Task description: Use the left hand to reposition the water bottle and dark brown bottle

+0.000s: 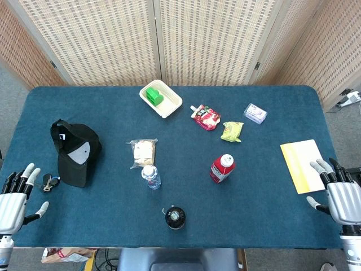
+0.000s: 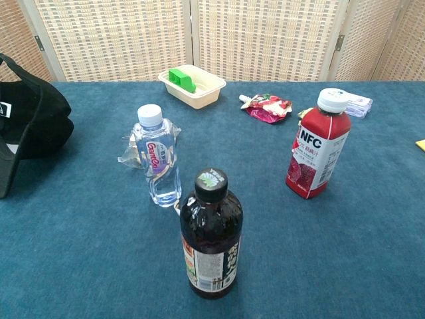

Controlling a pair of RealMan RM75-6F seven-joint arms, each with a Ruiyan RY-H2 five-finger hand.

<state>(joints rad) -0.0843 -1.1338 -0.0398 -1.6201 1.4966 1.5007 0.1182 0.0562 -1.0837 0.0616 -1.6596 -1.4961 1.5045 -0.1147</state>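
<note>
Your left hand (image 1: 16, 197) rests at the near left corner of the blue table (image 1: 271, 214), fingers spread and holding nothing. Your right hand (image 1: 338, 195) sits at the near right edge in the same way, released, just beside a yellow and white booklet (image 1: 302, 164). Neither hand appears in the chest view.

The water bottle (image 2: 156, 156) stands upright near the middle of the table, a little left of centre, clear with a white cap. Just behind it, on the far side, lies a clear wrapped snack packet (image 1: 143, 151). The dark brown bottle (image 2: 211, 236) stands upright nearer to you, close to the front edge and slightly right of the water bottle; the two are near each other but not touching.

Judging from this, nothing in the task looks started: both bottles are standing free and well apart from your left hand. Both moves seem to be left to do.

Other things on the table: a black cap (image 1: 73, 151) at the left with a set of keys (image 1: 51, 182) beside it, a red juice bottle (image 2: 317, 146) right of centre, a cream tray (image 1: 169, 104) holding a green item at the far side, and a few small snack packs at the far right.
</note>
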